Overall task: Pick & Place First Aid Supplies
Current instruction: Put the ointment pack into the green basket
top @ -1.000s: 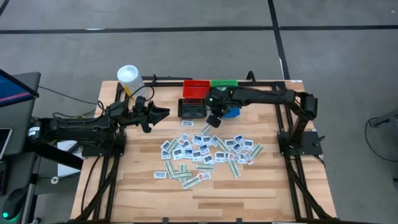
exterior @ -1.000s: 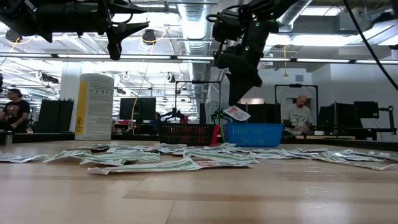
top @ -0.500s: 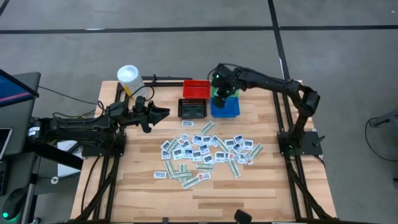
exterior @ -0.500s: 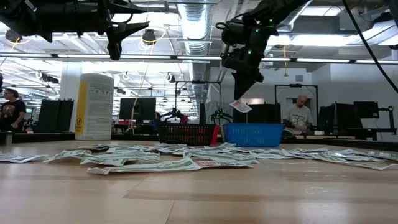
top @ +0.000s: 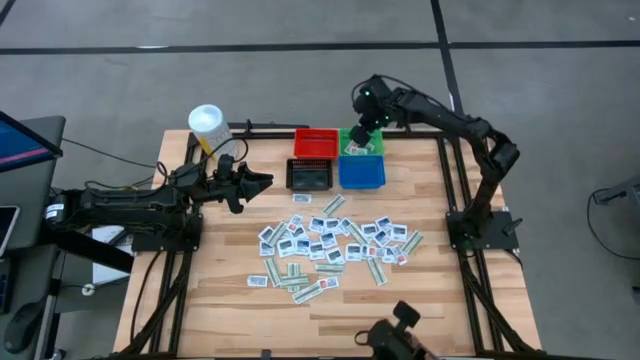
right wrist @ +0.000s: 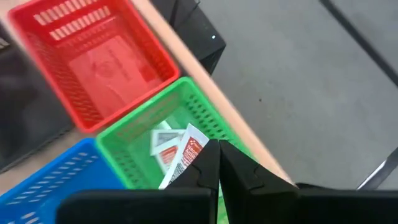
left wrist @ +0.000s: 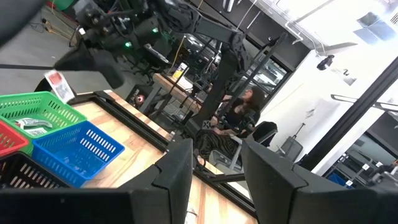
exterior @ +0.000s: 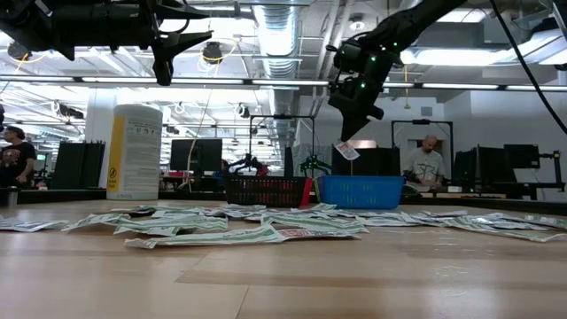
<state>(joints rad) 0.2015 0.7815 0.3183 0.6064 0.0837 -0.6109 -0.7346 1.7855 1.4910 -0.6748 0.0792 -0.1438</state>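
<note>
Right gripper (right wrist: 217, 163) pinched shut on white red-printed flat packet (right wrist: 184, 155), dangling below fingers over green mesh bin (right wrist: 205, 121) (drop likely); left gripper (top: 262, 182) parted, empty, waiting.

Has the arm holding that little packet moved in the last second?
Yes. The right gripper carried its packet from beside the black bin to above the green bin.

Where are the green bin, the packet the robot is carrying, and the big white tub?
green bin (right wrist: 205, 118), right wrist view, far rim
held packet (right wrist: 185, 152), right wrist view, printed face
white tub (top: 206, 124), high view, lid
</note>
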